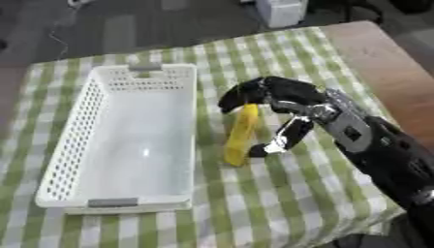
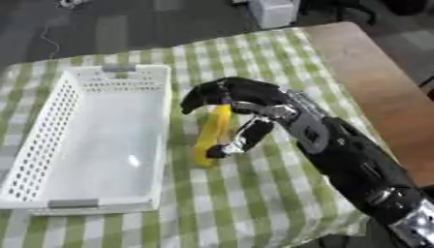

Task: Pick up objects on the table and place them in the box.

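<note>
beside basket [image 1: 127,140], right hand [image 1: 288,104] open above banana [image 1: 240,135]

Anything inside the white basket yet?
Nothing shows inside the white basket: its floor is bare. The yellow banana-like object is outside, beside its right wall, with the right hand open above it. No part of the floor is covered.
</note>
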Controlling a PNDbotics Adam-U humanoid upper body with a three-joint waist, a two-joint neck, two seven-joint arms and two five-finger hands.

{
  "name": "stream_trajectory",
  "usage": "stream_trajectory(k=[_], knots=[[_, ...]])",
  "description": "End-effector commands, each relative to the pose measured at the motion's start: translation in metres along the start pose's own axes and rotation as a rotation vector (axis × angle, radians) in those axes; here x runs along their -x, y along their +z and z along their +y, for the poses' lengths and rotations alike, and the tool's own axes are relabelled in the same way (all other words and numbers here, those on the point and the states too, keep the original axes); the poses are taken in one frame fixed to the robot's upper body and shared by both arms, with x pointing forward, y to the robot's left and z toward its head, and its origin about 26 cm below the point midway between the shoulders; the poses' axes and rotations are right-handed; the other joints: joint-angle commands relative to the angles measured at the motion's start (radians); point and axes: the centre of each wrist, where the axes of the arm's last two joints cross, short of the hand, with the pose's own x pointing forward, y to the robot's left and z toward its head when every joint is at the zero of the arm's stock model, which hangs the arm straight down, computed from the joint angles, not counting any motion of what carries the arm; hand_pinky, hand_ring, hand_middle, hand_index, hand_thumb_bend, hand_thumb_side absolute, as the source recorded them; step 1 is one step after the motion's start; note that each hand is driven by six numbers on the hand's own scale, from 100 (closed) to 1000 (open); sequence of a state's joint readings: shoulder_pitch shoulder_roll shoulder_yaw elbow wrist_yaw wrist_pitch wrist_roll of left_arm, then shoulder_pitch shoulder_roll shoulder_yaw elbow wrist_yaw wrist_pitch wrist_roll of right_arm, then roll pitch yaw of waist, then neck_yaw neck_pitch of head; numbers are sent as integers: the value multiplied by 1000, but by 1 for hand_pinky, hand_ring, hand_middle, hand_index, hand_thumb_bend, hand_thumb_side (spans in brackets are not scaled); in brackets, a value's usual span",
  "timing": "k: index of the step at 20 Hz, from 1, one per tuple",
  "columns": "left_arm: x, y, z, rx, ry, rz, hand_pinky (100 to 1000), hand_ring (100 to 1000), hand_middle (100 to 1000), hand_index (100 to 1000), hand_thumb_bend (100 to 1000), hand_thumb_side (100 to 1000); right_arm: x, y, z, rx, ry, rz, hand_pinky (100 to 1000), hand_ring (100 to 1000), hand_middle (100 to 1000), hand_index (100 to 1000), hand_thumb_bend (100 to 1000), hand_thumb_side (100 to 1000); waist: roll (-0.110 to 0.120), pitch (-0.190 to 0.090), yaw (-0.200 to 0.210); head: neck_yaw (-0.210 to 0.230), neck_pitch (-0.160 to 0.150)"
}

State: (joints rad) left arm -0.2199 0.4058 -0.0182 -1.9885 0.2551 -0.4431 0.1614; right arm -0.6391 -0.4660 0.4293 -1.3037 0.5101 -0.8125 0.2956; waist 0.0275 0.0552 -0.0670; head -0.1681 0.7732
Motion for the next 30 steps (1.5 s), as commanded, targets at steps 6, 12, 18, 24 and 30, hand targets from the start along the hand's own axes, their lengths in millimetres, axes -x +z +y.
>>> stream_trajectory(k=[6, 12, 18, 24, 30], knots=[[-4, -6, 1, 26, -5, -26, 533, 585, 1000, 907, 410, 755, 6, 0, -11, -93, 84, -67, 685, 735, 792, 851, 541, 677, -1, -4, 3, -8, -3], [-4, -7, -1, 29, 2, -29, 533, 585, 1000, 907, 410, 755, 7, -13, -29, -113, 152, -89, 691, 735, 791, 853, 561, 645, -2, 1, 10, -16, -3], [-4, -9, -2, 30, 8, -35, 535, 586, 1000, 907, 412, 754, 8, -28, -34, -161, 206, -101, 696, 736, 791, 854, 570, 623, -5, 3, 17, -17, -3], [-5, -11, -2, 30, 14, -40, 537, 586, 1000, 907, 413, 754, 8, -32, -32, -198, 233, -98, 698, 736, 791, 855, 579, 603, -7, 4, 21, -17, -4], [-5, -11, -2, 32, 16, -40, 536, 587, 1000, 907, 413, 754, 8, -33, -32, -235, 263, -97, 699, 736, 792, 856, 584, 581, -7, 4, 22, -23, -4]])
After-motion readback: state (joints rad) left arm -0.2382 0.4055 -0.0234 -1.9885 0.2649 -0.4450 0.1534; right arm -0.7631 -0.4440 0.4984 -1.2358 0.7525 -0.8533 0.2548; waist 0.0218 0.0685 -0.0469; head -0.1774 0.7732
